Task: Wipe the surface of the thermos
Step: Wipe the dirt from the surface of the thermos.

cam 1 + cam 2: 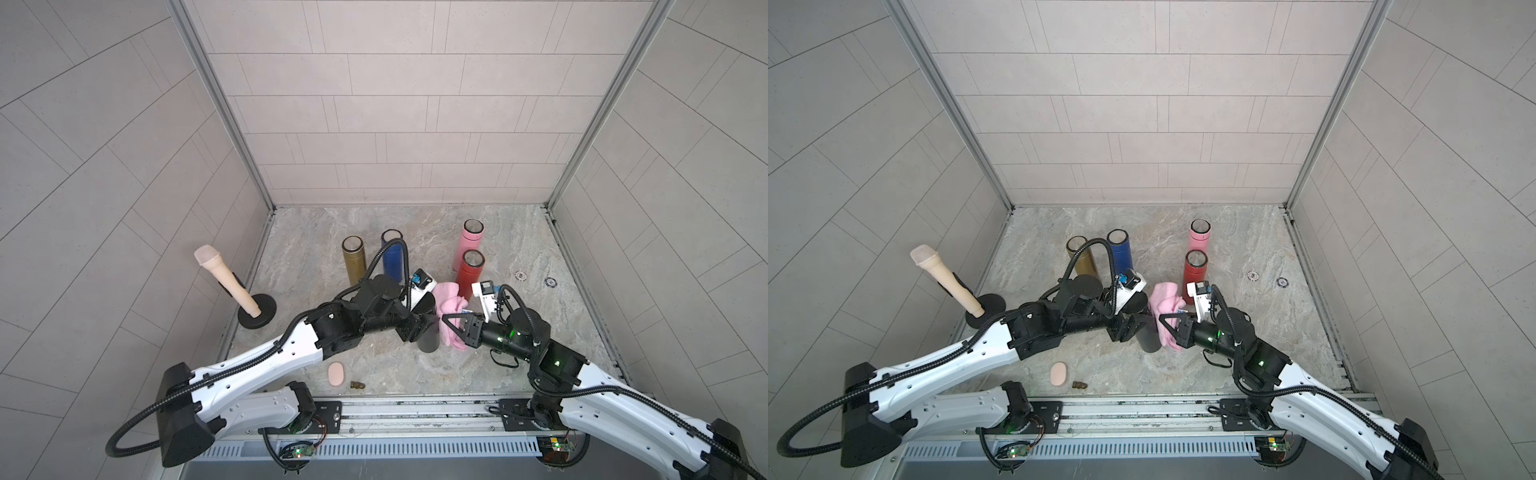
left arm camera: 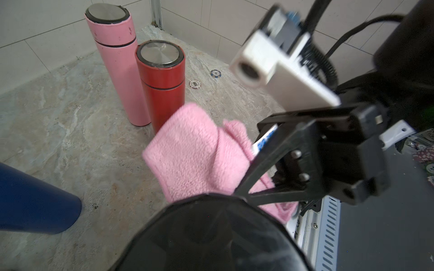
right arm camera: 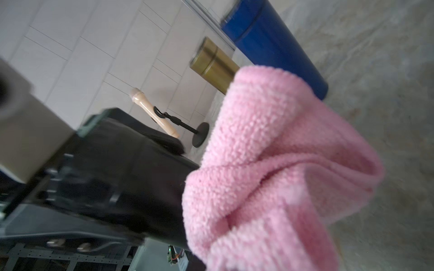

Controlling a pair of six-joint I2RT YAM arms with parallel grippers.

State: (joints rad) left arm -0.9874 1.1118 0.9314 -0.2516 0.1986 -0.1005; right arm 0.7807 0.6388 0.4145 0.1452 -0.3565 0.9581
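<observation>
Right end effector point(image 1: 448, 319) clenching pink cloth point(image 1: 444, 294), left end effector point(image 1: 422, 325) (seemingly) gripping black thermos point(image 1: 429, 344)

Upper middle of the left wrist view, a white chip point(image 2: 195, 83) is showing what looks like 500; the blue chip point(image 2: 216, 73) beside it is showing 10.

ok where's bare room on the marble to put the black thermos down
Bare marble lies at the back between the blue thermos and the pink thermos, and on the right, nearer than the poker chips. Front left holds a pink oval pad. Crowded: the middle, where the black thermos and pink cloth meet.
</observation>
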